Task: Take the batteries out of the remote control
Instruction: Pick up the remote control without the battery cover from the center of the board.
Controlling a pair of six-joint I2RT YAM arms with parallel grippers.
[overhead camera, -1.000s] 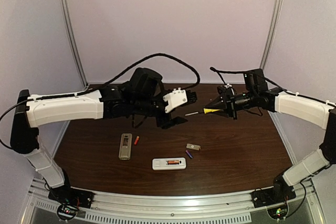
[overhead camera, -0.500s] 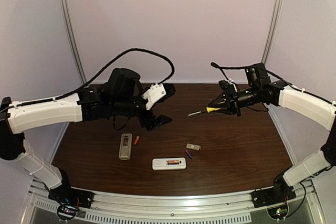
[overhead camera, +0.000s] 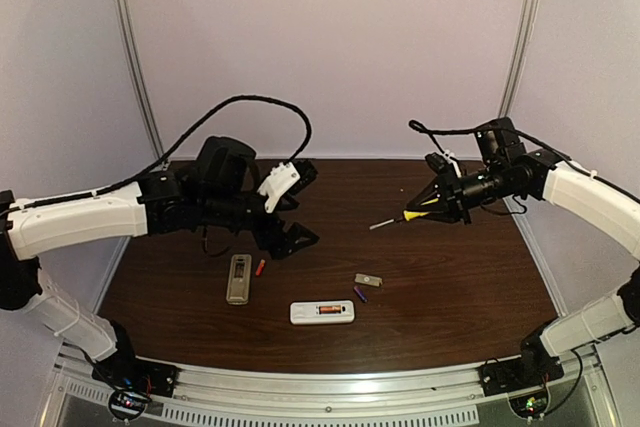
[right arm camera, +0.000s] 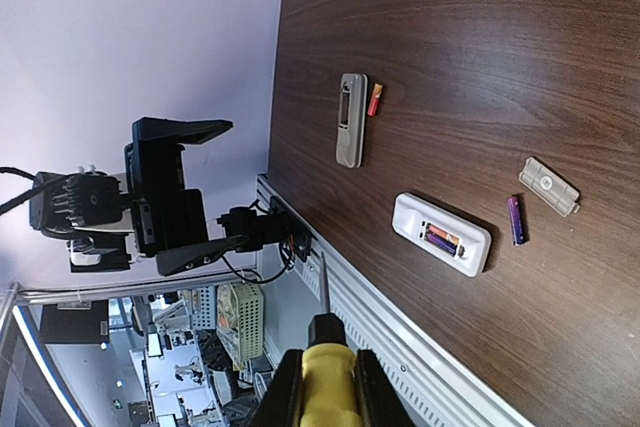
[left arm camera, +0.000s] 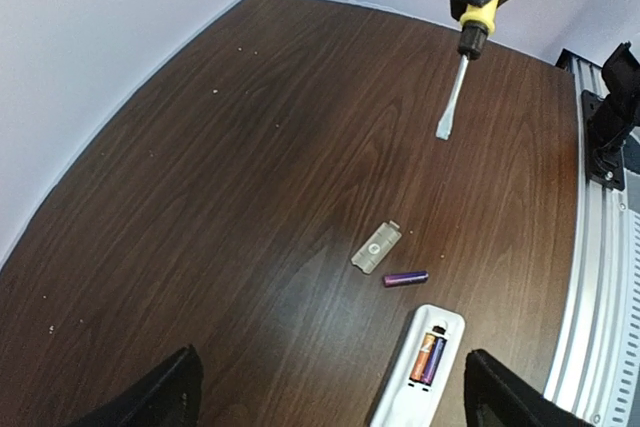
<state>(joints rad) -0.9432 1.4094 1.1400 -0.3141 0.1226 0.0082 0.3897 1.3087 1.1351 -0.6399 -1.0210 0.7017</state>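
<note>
1. Now our left gripper point(overhead camera: 303, 204) gapes wide, empty; the right gripper point(overhead camera: 432, 204) clamps the screwdriver point(left arm camera: 462, 57)
2. Two batteries point(left arm camera: 428, 355) sit in the white remote point(left arm camera: 397, 399); a purple battery point(left arm camera: 405, 278) and a red battery point(overhead camera: 261, 268) lie loose
3. Prying hard could, we judge, flick batteries off the table point(overhead camera: 450, 277)
4. Dark wood surface, pale walls point(overhead camera: 330, 47)

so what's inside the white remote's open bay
An orange battery and a purple battery lie side by side in the white remote. Whatever sits beneath them is covered.
</note>
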